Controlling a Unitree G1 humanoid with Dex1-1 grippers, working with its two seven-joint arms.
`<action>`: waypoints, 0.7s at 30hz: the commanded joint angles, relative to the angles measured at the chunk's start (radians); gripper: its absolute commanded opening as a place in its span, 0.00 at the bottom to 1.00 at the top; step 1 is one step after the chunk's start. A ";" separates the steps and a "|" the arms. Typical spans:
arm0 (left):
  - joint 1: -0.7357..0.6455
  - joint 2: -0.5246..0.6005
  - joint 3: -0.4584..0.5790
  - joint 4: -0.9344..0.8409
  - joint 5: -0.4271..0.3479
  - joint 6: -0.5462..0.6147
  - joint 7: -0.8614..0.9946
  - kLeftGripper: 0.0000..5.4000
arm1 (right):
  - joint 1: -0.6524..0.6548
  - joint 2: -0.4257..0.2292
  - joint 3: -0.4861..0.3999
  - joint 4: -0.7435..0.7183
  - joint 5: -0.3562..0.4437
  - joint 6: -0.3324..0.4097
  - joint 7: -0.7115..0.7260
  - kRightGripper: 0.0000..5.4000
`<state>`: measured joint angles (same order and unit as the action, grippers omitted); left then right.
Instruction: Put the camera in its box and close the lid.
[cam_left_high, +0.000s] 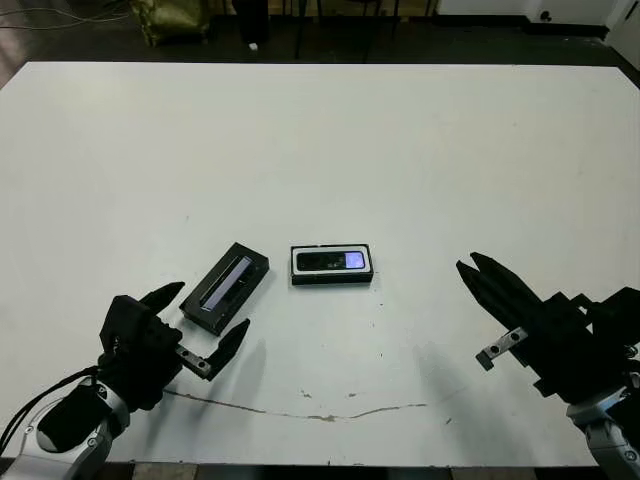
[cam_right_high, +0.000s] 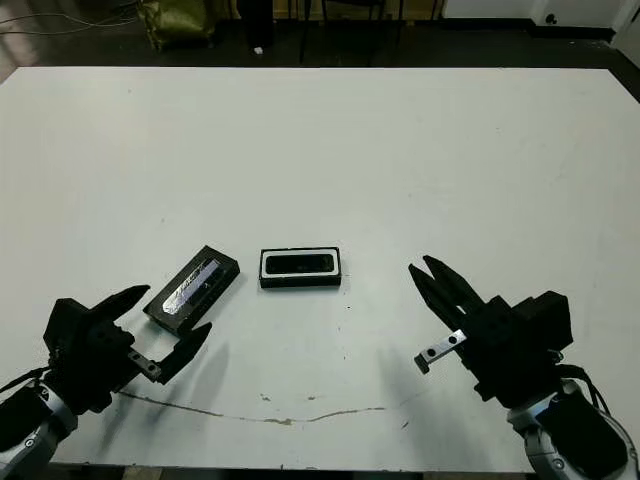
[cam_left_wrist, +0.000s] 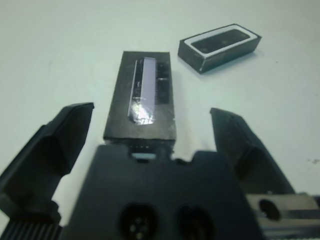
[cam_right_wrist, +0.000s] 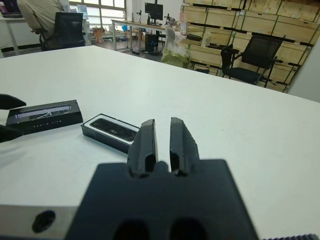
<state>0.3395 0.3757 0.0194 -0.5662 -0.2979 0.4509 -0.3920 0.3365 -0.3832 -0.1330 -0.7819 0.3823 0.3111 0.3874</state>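
Bench (cam_left_high: 320, 130): white, carrying three task items near the front centre; thin dark scuff line running along the near edge.

Box (cam_left_high: 332, 265): lying flat at centre, long side across the bench, black walls, white lining showing as a rim. Sitting open, uncovered.

Camera (cam_left_high: 333, 262): lying inside the box, filling most of the tray, bluish-purple patch glowing toward its right end. No readable lettering at this size.

Lid (cam_left_high: 225, 288): lying flat on the bench just left of the box, apart from it, angled diagonally. Glossy silvery strip (cam_left_wrist: 143, 90) running lengthwise on top; small pale marks beside the strip, too blurred for reading as text or brand.

Left claw (cam_left_high: 205, 327): hovering low at the near-left, fingers spread wide, one fingertip (cam_left_high: 165, 294) on either side of the lid's near end, touching nothing visible. In the left wrist view, lid lying straight ahead between the two fingers, box beyond it.

Right claw (cam_left_high: 478, 270): hanging at the near-right, well apart from the box, fingers pressed nearly together with only a slim gap, holding nothing, tips pointing toward the box.

Background, right wrist view: seated person (cam_right_wrist: 40, 15) at a far desk, black office chairs (cam_right_wrist: 252, 57), stacked wooden crates (cam_right_wrist: 250, 20); no legible labels.
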 joint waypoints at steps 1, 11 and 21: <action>0.008 0.008 -0.017 0.004 0.039 0.016 0.024 0.99 | 0.016 -0.014 -0.009 -0.036 0.007 0.065 -0.026 0.00; 0.002 0.001 -0.015 0.048 0.033 0.025 0.017 0.99 | 0.010 -0.009 -0.013 0.003 0.023 0.026 0.006 0.00; 0.002 -0.005 -0.015 0.080 0.047 0.012 0.017 0.99 | 0.009 -0.012 -0.014 0.020 0.034 0.008 0.023 0.00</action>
<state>0.3292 0.3657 0.0040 -0.5108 -0.2579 0.4556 -0.3715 0.3380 -0.3852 -0.1407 -0.7733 0.4194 0.3216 0.4054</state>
